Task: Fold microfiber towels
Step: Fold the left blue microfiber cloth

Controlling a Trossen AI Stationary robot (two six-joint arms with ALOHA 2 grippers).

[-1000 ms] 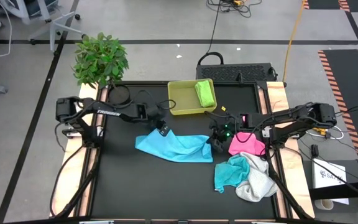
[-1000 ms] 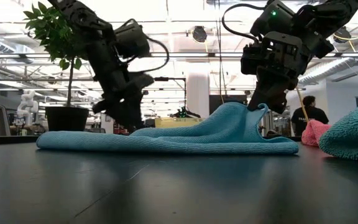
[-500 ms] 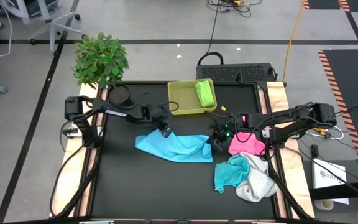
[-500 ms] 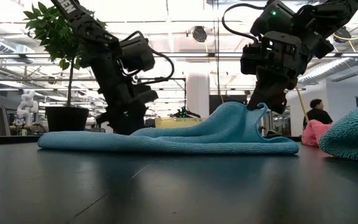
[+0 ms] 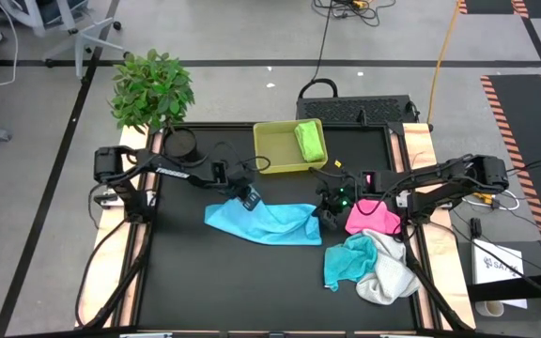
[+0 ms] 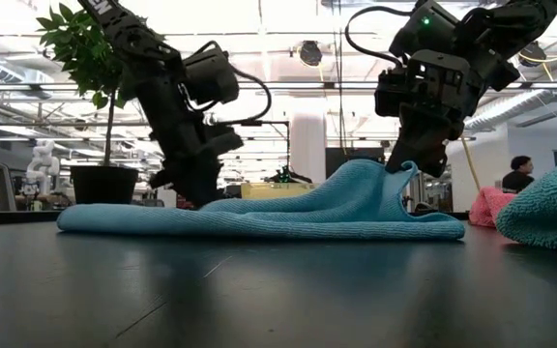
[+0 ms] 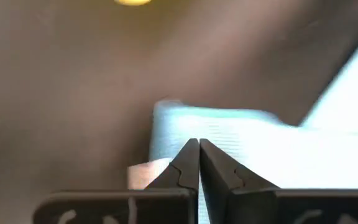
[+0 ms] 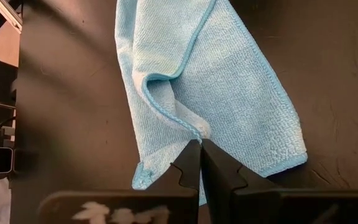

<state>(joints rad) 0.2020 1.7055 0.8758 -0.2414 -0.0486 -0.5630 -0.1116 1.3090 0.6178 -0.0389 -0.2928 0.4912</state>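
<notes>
We're seeing the light blue towel [image 5: 263, 222] lying spread on the black table [image 5: 186, 282], roughly centre, with both arms working on it. The left gripper [image 5: 250, 199] is sitting at the towel's far edge, toward the tray side — its jaws are closed together, and in the left wrist view [image 7: 199, 163] the tips are meeting right at the cloth's edge. We can't tell from the pictures whether any fabric is actually caught between them.

The right gripper [image 5: 325, 218] is at the opposite end of the towel, jaws pinched shut on a fold of it. In the low view that end [image 6: 395, 184] is pulled up into a peak under the gripper [image 6: 416, 166], while the rest of the cloth is lying flat. The right wrist view is showing the same: tips [image 8: 200, 163] closed on a raised ridge of blue fabric [image 8: 216, 93].

Other towels: the pink towel [image 5: 372, 218] is lying just beside the right gripper, near the table's right edge. The teal towel [image 5: 347, 259] and white towel [image 5: 389, 274] are bunched together, touching, in front of the pink one. The lime green towel [image 5: 310, 141] is sitting in the yellow-green tray [image 5: 275, 150] at the table's far side.

A potted plant [image 5: 152, 88] is standing at the far left corner.
</notes>
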